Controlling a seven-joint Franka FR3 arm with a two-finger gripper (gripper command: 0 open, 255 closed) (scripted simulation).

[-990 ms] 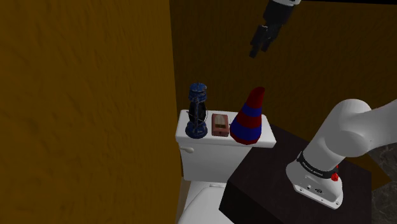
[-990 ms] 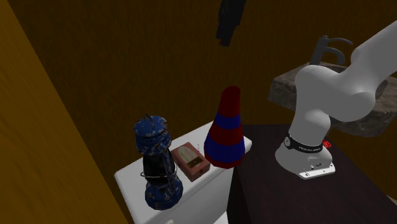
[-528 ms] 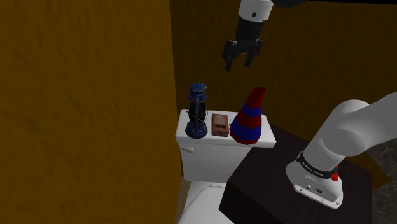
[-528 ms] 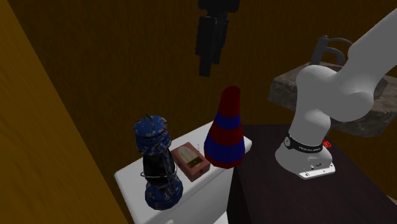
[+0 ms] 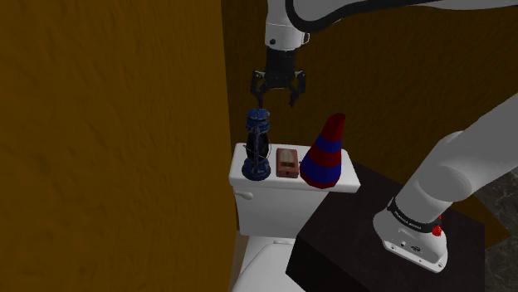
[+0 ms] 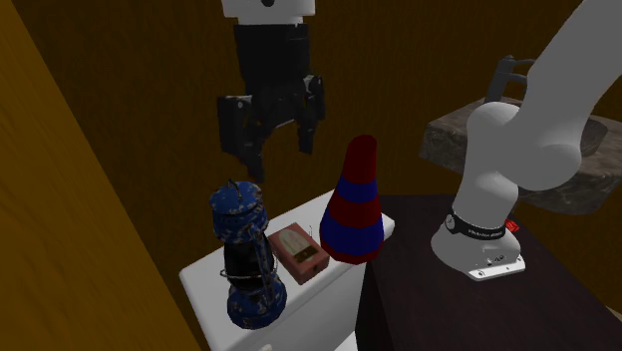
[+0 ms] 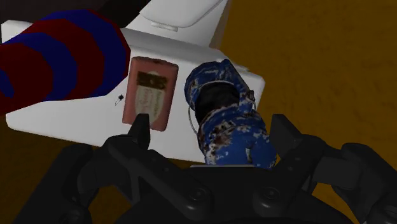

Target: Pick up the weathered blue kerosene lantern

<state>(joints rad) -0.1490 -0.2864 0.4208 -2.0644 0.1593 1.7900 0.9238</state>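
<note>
The blue mottled lantern (image 5: 258, 149) stands upright at the end of the white toilet tank lid (image 5: 246, 184) nearest the shoulder view's left. My gripper (image 5: 275, 97) hangs just above its cap, pointing down, fingers apart and empty. In the second exterior view the gripper (image 6: 276, 155) sits above the lantern (image 6: 247, 254) and slightly toward the cone. The wrist view looks down on the lantern (image 7: 226, 114), whose top lies between the spread fingertips of the gripper (image 7: 212, 130), without contact.
A small reddish box (image 5: 287, 162) lies beside the lantern, and a tall red-and-blue striped cone (image 5: 325, 152) stands beyond it on the same lid. An ochre wall (image 5: 116, 141) is close on the lantern's other side. The dark stand (image 5: 349, 240) adjoins the toilet. A stone counter (image 6: 558, 150) is behind.
The gripper has swung from high above the cone toward the shoulder view's left and come down, now hovering right over the lantern. Its fingers are still apart. Objects on the lid have not moved.
</note>
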